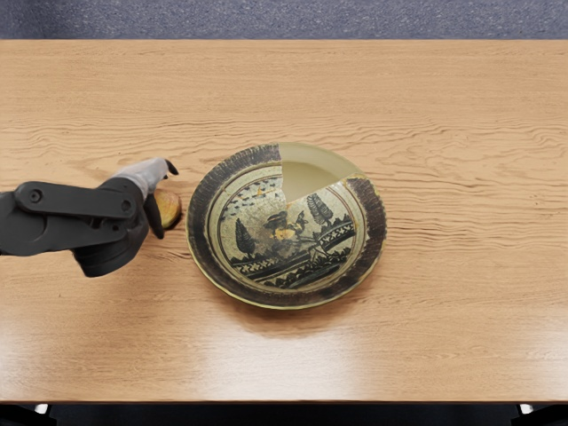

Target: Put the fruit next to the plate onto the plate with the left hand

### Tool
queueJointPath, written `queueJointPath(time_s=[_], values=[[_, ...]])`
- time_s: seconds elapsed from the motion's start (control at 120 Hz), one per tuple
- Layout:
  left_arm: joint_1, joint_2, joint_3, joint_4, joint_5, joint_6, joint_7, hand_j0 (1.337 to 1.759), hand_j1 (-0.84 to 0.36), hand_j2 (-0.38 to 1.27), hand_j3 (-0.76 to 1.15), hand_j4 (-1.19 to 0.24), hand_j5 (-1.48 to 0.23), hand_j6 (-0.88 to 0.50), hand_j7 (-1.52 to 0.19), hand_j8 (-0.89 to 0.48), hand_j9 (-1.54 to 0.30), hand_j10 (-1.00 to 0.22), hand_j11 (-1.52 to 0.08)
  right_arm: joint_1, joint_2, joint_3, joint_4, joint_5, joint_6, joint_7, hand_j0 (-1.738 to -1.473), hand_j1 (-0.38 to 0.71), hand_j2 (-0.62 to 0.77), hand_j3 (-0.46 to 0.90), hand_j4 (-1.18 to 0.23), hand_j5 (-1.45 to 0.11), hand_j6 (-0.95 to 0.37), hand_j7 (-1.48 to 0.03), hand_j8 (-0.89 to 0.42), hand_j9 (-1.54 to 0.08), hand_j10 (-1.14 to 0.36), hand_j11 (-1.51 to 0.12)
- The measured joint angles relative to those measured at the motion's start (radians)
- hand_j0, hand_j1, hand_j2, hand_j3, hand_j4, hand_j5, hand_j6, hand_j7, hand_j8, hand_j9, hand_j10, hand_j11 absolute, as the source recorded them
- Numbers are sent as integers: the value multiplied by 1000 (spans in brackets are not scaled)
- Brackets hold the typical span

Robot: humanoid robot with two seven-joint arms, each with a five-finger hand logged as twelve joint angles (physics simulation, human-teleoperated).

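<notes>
On the light-grained wooden table [444, 106], a round ceramic plate with a dark brown patterned rim [197, 217] lies flat near the centre. Its well carries a dark painted scene of trees and figures. A plain olive-yellow wedge [311, 169] interrupts the pattern at the upper part of the plate.

Just beside the plate's left rim lies a small, round, orange-brown fruit [170, 209]. It rests on the table, off the plate, with a narrow strip of wood showing between fruit and rim. Its left portion is hidden behind the hand.

A black, jointed left arm [62, 217] enters from the left edge and ends in a grey left hand [140, 188] with black tips. The hand sits directly left of the fruit. Its fingers [160, 167] are held apart: the grey fingers reach toward the plate above the fruit, clear of it, while one dark digit hangs down across the fruit's left edge. Whether that digit touches the fruit cannot be told. Nothing is clamped.
</notes>
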Motion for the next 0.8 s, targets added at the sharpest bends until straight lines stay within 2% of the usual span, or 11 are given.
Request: queueJointPath(time_s=[0.283,0.55,0.642,0.8], values=[[13,-15,-2,3,-9,-3,0,1658,13,58,0,-282,-366,-283,-366,-283,-366,-283,-366,0,0,0,0,0,0,0,-1658,-310,-6,0,-34,-43,-34,-43,-34,-43,-33,-43],[14,-15,-3,4,-9,1,0,1658,-160,87,0,-426,-552,-427,-552,-415,-552,-426,-552,0,0,0,0,0,0,0,-1658,-310,-6,0,-34,-43,-34,-43,-34,-43,-33,-43],[13,-15,-3,4,-9,2,0,1657,-193,161,0,-482,-627,-481,-627,-383,-629,-481,-629,0,0,0,0,0,0,0,-1658,-310,-6,0,-34,-43,-34,-43,-34,-43,-33,-43],[14,-15,-3,5,-7,2,0,1656,-215,272,0,-573,-729,-474,-736,-369,-744,-536,-743,0,0,0,0,0,0,0,-1658,-310,-6,0,-34,-43,-34,-43,-34,-43,-33,-43]])
